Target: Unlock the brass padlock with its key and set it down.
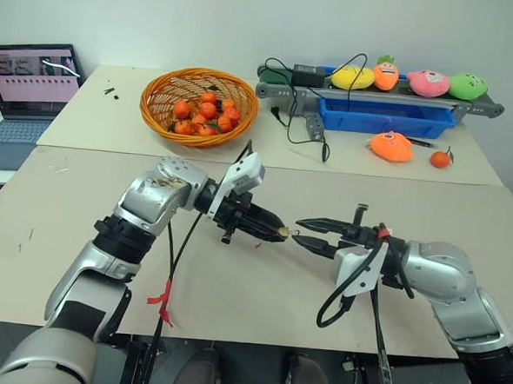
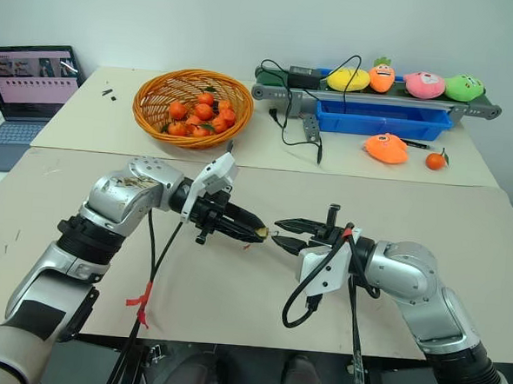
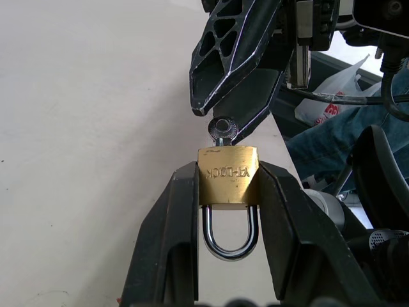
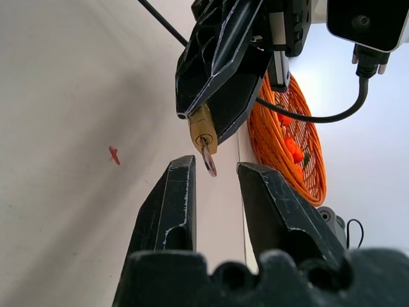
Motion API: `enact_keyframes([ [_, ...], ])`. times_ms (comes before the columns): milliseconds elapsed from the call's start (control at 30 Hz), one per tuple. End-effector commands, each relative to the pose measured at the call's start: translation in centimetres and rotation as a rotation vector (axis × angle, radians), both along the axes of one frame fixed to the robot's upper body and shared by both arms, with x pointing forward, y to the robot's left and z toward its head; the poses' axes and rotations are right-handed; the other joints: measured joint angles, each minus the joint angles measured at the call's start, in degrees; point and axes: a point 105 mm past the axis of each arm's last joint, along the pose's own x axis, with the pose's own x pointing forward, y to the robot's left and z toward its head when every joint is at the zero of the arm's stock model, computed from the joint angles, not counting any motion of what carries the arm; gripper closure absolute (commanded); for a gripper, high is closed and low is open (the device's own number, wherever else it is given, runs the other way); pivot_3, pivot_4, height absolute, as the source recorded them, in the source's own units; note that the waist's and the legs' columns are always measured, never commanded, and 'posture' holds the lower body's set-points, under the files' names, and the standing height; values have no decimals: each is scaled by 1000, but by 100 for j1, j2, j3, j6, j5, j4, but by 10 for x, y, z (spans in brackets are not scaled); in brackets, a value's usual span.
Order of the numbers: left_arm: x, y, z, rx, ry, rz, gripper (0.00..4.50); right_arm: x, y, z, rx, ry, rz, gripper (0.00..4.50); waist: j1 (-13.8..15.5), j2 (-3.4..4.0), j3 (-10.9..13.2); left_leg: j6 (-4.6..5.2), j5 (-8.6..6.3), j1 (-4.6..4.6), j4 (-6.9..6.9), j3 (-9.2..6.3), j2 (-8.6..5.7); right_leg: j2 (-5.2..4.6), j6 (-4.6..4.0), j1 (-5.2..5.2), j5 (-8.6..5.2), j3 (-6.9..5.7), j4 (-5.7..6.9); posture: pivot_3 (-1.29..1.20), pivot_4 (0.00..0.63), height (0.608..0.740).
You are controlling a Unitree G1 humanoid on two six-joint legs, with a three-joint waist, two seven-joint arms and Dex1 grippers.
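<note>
While the two arms meet above the bare middle of the counter (image 1: 82,190), the left pincer (image 1: 272,228) is clenched on the padlock (image 3: 228,177), its fingers (image 3: 172,224) pressing the two sides of the brass body; the silver shackle (image 3: 230,236) loops back between those fingers, seated in the body, and the keyhole face points away toward the right pincer (image 1: 305,231). From that face the key (image 3: 223,128) projects, its shaft in the keyhole and its rounded head free. As seen from the left wrist, the tips of the right pincer lie just at the key's head; whether they touch it cannot be told. As seen from the right wrist, the right pincer stands parted, with the key head (image 4: 209,161) hanging just beyond and between its fingertips (image 4: 182,167), gripped by neither, so this pincer is released. Padlock and key are thus held in the air over the counter, between the two pincers, which face each other tip to tip.

At the far side of the counter, a wicker basket (image 1: 157,108) of oranges (image 1: 205,112) stands to the left; to the right, a blue tray (image 1: 387,120), a black power adapter (image 1: 309,74) with its cable, and a row of plush toys (image 1: 407,79). An orange plush (image 1: 391,146) lies near the tray. A laptop (image 1: 27,91) stands open at the far left
</note>
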Motion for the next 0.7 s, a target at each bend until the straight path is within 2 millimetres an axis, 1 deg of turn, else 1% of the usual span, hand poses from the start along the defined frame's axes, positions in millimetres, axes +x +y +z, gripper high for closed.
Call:
enact_keyframes([
  [33, -4, -1, 9, -14, -54, -26, 3683, -3, 1, 14, 17, -65, 17, 3066, -1, 0, 0, -1, 0, 0, 0, 0, 0, 0, 0, 0, 0, 0, 0, 0, 150, 740],
  [167, -5, -2, 9, -13, -63, -30, 3683, -4, 1, 16, 24, -65, 20, 3066, 0, 0, 0, -1, 1, 0, 0, 0, 0, 0, 0, 0, 0, 0, 0, 0, 150, 740],
  [200, -5, -2, 9, -13, -65, -31, 3683, -4, 2, 16, 26, -64, 20, 3344, 1, 0, 0, -1, 1, 0, 0, 0, 0, 0, 0, 0, 0, 0, 0, 0, 150, 740],
  [267, -5, -2, 9, -15, -66, -31, 3683, -5, 2, 17, 29, -63, 22, 3739, 1, 0, 0, -1, 1, 0, 0, 0, 0, 0, 0, 0, 0, 0, 0, 0, 150, 740],
  [300, -5, -2, 9, -16, -66, -31, 3683, -5, 2, 17, 30, -62, 22, 4166, 0, 0, 0, -1, 0, 0, 0, 1, 0, 0, 0, 0, 0, 0, 0, 0, 150, 740],
  [333, -5, -2, 9, -16, -66, -31, 3683, -5, 2, 17, 31, -62, 23, 4382, 0, 0, 0, -1, 0, 0, 0, 0, 0, 0, 0, 0, 0, 0, 0, 0, 150, 740],
  [367, -5, -2, 9, -16, -67, -32, 3683, -6, 2, 17, 31, -62, 23, 4449, -1, 0, 0, 0, 0, 0, 0, 0, 0, 0, 0, 0, 0, 0, 0, 0, 150, 740],
  [700, -6, -6, 9, -20, -72, -47, 3683, -7, 2, 19, 38, -42, 18, 4449, 0, 0, 0, -1, 1, 0, 0, 0, 0, 0, 0, 0, 0, 0, 0, 0, 150, 740],
])
